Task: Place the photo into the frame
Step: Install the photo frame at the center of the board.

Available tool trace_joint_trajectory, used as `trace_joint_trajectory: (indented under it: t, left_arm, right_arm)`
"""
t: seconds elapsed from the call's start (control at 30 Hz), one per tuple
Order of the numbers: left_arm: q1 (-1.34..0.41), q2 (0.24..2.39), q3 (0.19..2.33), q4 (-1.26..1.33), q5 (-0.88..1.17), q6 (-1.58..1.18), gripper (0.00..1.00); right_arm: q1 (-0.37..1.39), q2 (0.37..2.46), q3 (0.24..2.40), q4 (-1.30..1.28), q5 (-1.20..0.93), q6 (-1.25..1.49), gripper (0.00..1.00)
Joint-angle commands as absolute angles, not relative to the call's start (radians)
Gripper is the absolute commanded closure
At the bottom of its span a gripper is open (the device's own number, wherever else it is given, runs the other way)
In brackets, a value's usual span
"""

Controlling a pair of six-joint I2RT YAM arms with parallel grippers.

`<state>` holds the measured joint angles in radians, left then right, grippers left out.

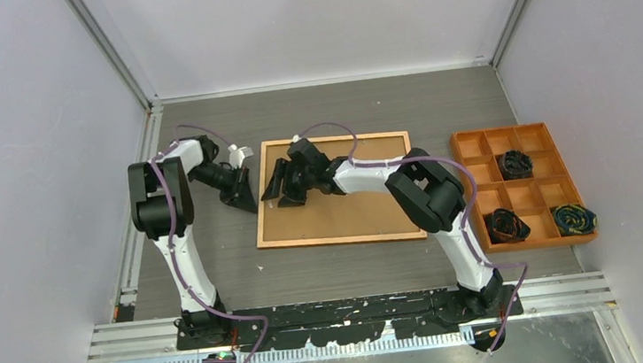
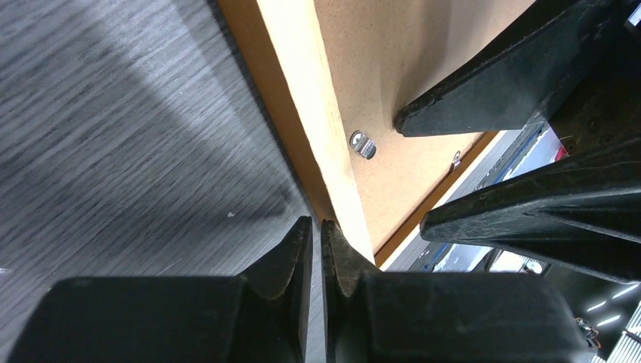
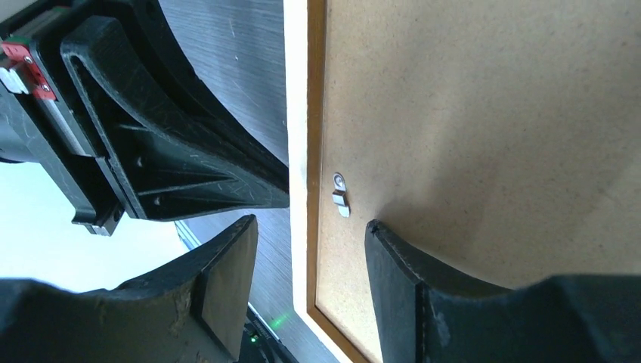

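Note:
The frame lies face down mid-table, its orange-brown border round the brown backing board. The photo is hidden. My left gripper is at the frame's left edge. In the left wrist view it is shut to a thin slit with nothing seen between the jaws, and one finger rests against the frame's pale side. My right gripper is open and straddles that same edge. One finger is over the board, the other over the table.
Small metal turn clips sit on the backing board near the frame's left rail. An orange compartment tray with dark bundles stands at the right. White walls enclose the table on three sides.

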<state>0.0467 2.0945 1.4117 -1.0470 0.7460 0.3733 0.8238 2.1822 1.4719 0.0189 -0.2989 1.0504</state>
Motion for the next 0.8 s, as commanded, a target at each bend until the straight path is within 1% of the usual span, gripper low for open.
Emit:
trace_joint_trajectory:
  t: [0.0, 0.77]
  left_arm:
    - [0.039, 2.094, 1.416, -1.046, 0.744, 0.37, 0.9]
    - [0.03, 2.09, 1.405, -1.035, 0.738, 0.365, 0.93]
  right_arm:
    - [0.83, 2.204, 1.519, 0.051, -0.302, 1.053, 0.41]
    - [0.854, 2.259, 1.546, 0.097, -0.336, 1.099, 0.46]
